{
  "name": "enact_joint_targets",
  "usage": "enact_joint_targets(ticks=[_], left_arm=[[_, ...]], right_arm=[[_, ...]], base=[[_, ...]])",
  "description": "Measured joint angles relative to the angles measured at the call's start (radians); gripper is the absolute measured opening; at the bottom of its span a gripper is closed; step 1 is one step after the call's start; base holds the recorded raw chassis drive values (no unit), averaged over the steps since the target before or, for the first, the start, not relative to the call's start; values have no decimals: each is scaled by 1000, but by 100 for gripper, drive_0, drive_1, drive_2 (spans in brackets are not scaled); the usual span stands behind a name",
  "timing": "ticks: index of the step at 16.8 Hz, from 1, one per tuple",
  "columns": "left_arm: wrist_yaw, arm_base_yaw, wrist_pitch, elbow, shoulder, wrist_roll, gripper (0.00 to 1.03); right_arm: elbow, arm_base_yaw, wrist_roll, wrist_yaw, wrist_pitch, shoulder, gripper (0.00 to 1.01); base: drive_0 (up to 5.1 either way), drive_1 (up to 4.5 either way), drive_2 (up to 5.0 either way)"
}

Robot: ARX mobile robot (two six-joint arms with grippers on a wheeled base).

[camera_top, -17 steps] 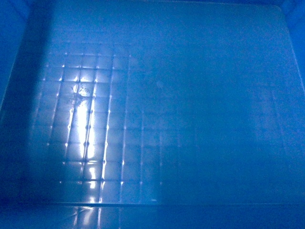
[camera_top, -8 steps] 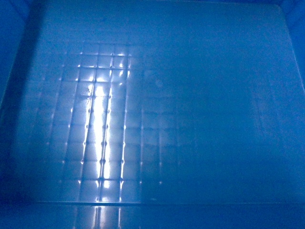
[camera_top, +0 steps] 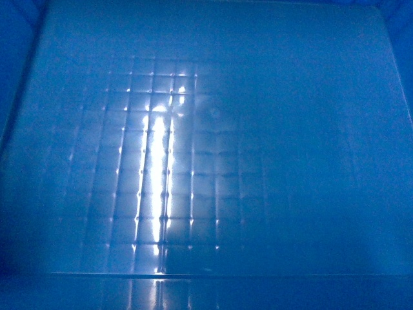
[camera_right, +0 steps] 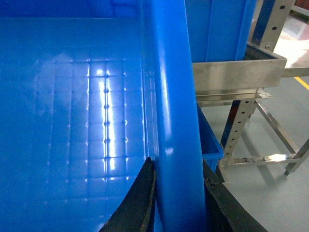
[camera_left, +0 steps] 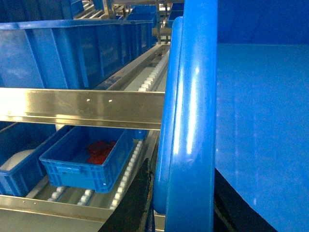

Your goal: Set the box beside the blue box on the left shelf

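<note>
The box (camera_top: 258, 129) is carried up close, so the head view is filled by its grid floor. Its left rim is clamped by the left claw (camera_left: 181, 212) and its right rim by the right claw (camera_right: 176, 193), probably to keep it level. The left shelf (camera_left: 77, 108), with a small blue crate (camera_left: 84, 162) lower down, is seen just beside it.

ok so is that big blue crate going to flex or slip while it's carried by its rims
The crate probably stays stiff: its rim looks thick and rounded. The glossy plastic may slip in the jaws. It is empty, so likely light.
</note>
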Motion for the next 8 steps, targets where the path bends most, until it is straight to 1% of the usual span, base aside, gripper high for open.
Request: enact_joint_targets(ticks=[7, 8], left_arm=[[0, 0, -1, 0, 0, 0, 20], [0, 0, 0, 0, 0, 0, 20]], right_arm=[[0, 0, 0, 0, 0, 0, 17], [0, 0, 0, 0, 0, 0, 17]], base=[[-488, 257, 257], [-373, 190, 190]])
